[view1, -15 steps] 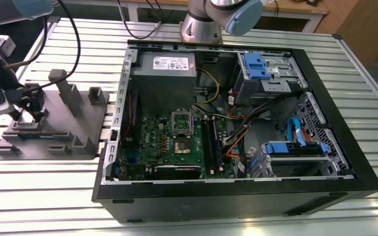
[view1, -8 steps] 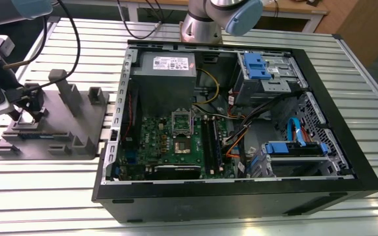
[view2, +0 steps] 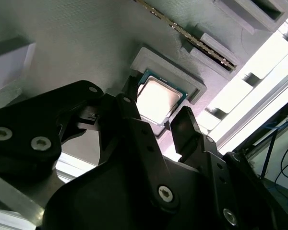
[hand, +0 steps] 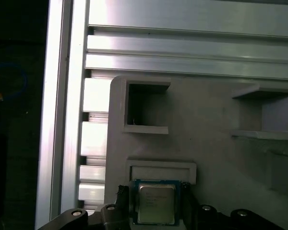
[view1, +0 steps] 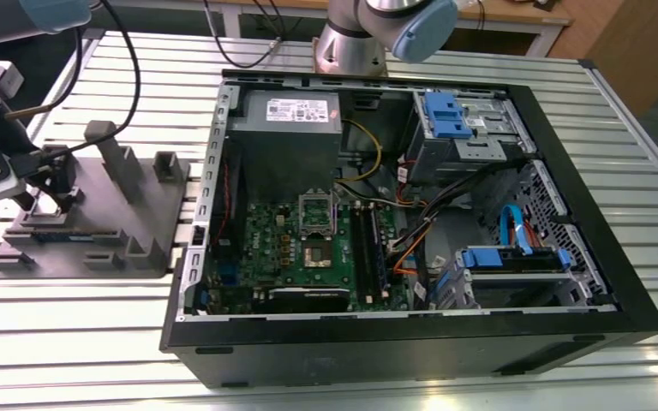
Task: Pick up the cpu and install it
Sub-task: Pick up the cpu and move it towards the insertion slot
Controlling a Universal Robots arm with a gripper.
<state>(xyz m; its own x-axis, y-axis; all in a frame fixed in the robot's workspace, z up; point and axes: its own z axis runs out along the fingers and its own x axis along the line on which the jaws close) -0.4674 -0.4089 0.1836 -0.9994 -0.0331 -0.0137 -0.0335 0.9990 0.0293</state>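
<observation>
My hand (view1: 49, 203) is low over the grey holder (view1: 134, 218) on the slatted counter (view1: 78, 330). The cpu (view2: 156, 100) lies flat in a shallow square pocket of that holder, metal top up, right under my hand (view2: 156, 104). The first wrist view shows the same: cpu (hand: 156, 203) seated in its pocket, my hand (hand: 153, 192) astride it. The hand does not grip the chip but only flanks it. The open computer case (view1: 421, 342) with its green board (view1: 295, 244) sits well apart, on the exterior view's right of my hand.
</observation>
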